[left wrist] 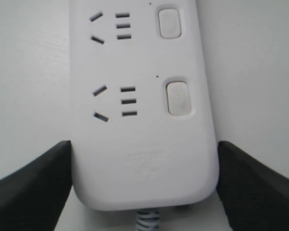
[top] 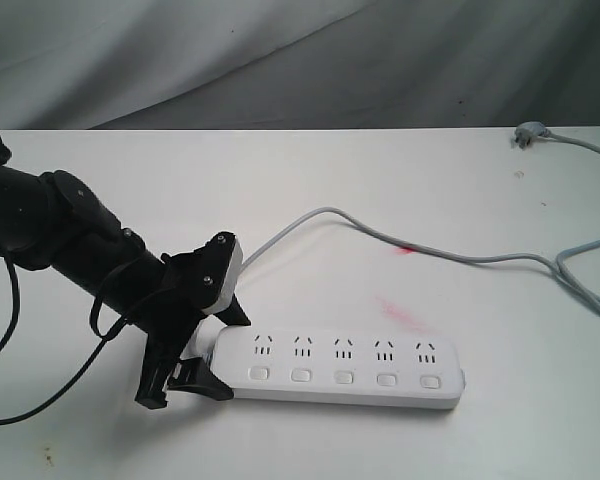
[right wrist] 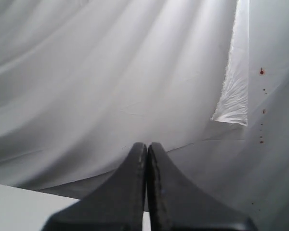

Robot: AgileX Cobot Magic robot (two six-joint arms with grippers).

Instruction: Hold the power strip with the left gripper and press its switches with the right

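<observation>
The white power strip (top: 345, 368) lies flat on the table, sockets up, with its row of switches (top: 343, 377) along the near side. My left gripper (top: 225, 350) straddles the cord end, one black finger on each long side. In the left wrist view both fingers (left wrist: 43, 183) press against the edges of the strip (left wrist: 144, 120), and two switches (left wrist: 178, 98) show beside the sockets. My right gripper (right wrist: 147, 147) is shut with nothing in it. It points at the white backdrop and does not show in the exterior view.
The grey-white cord (top: 380, 235) curves from the strip's left end across the table to the right edge, where it loops back to the plug (top: 528, 135) at the far right. Faint red marks (top: 400, 312) stain the tabletop behind the strip. Grey cloth hangs behind the table.
</observation>
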